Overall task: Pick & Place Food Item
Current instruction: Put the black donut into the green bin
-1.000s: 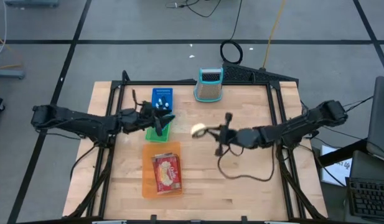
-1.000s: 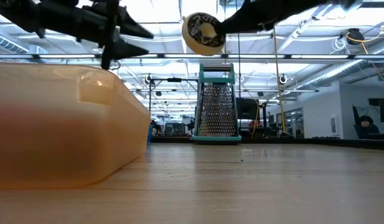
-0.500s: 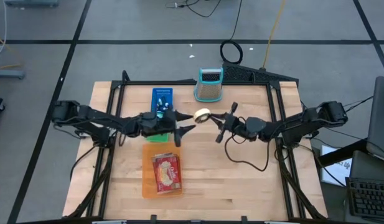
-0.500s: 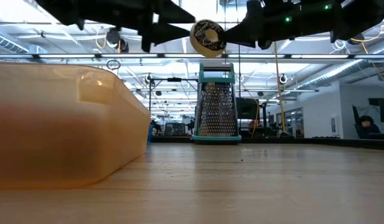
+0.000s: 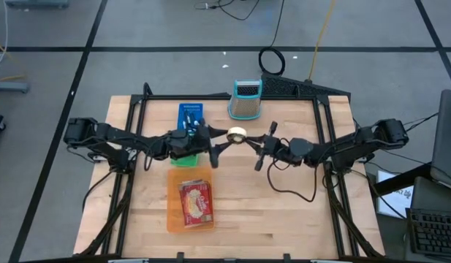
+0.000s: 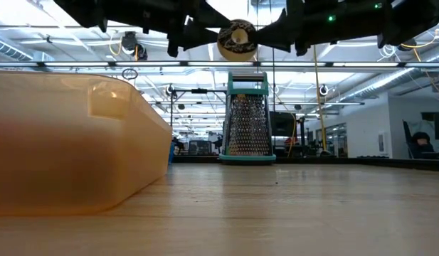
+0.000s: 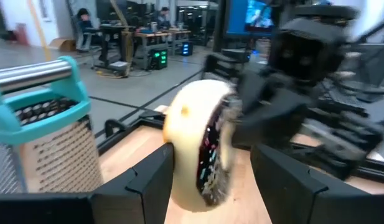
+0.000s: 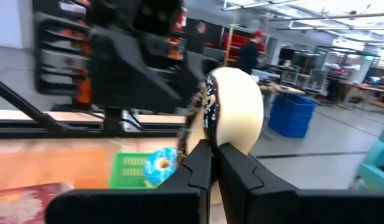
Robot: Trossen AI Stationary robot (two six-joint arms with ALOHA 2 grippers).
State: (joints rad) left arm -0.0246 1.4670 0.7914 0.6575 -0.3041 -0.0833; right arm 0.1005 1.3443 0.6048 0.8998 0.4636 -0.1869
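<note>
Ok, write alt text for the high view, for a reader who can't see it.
Above a wooden table, the right claw holds a pale donut out to the left claw, whose fingers are open around it. Below them an orange tray holds a red packet; a teal grater stands at the table's far edge.

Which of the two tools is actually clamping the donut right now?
The right tool: its fingers are shut on the donut. The left tool stands open, fingers either side of it.
</note>
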